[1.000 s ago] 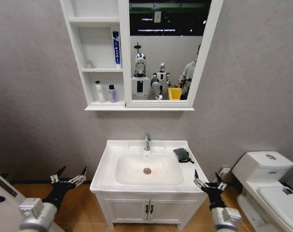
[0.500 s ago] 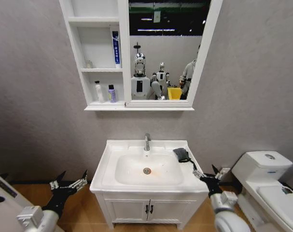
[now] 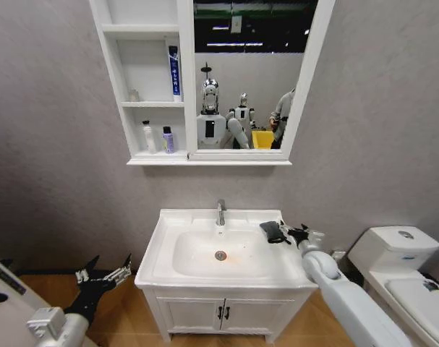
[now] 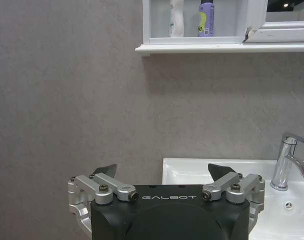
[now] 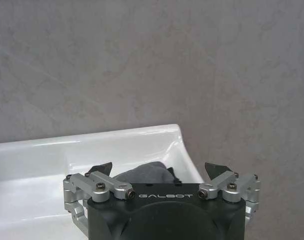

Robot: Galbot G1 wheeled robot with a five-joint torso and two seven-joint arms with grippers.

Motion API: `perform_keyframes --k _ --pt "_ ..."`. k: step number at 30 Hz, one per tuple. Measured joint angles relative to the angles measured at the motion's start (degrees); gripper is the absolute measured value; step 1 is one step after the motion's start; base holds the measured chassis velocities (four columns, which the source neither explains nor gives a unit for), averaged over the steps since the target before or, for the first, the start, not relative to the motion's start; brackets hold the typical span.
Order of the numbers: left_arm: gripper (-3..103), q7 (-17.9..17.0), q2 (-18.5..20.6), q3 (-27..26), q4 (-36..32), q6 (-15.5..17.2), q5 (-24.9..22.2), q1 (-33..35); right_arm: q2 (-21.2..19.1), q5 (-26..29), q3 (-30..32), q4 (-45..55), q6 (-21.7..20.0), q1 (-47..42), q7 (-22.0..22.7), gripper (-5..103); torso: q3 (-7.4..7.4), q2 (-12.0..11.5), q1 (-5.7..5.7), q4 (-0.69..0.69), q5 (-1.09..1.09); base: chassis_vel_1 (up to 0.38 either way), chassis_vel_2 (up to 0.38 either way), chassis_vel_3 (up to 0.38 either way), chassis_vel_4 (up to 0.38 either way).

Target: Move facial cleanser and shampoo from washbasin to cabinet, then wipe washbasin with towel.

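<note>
The dark grey towel [image 3: 273, 231] lies crumpled on the right rear corner of the white washbasin [image 3: 168, 225]. My right gripper [image 3: 292, 232] hovers just right of it, open; in the right wrist view the towel [image 5: 141, 173] sits between and beyond the spread gripper [image 5: 159, 168]. My left gripper [image 3: 103, 274] hangs open above basin height, left of the washbasin [image 4: 189, 167]. On the cabinet [image 3: 184, 108] a white bottle [image 3: 148, 137] and a purple bottle [image 3: 168, 140] share the lowest shelf and a blue tube [image 3: 174, 71] stands above; I cannot tell which is facial cleanser or shampoo.
A chrome tap [image 3: 220, 212] rises at the back of the bowl, with the drain [image 3: 220, 255] below it. The two-door vanity [image 3: 220, 314] carries the basin. A white toilet [image 3: 400, 271] stands at the right. Grey wall runs behind everything.
My right arm has come down and reached forward over the basin's right edge to the towel. The left arm has barely moved.
</note>
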Motion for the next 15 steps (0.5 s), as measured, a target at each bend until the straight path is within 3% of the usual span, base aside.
perform_keyframes --k 3,15 --pt "100 0.00 0.02 0.02 0.02 0.01 -0.03 -0.02 1.95 -0.56 -3.98 -5.07 -1.35 5.66 -0.56 99 -0.01 0.00 0.00 0.02 -0.03 0.000 0.000 0.000 0.000" --pt "100 -0.02 0.06 0.05 0.08 0.04 -0.08 -0.03 5.49 -3.69 -5.40 -14.66 -1.50 9.17 -2.57 95 -0.01 0.01 -0.01 0.00 -0.01 0.000 0.000 0.000 0.000"
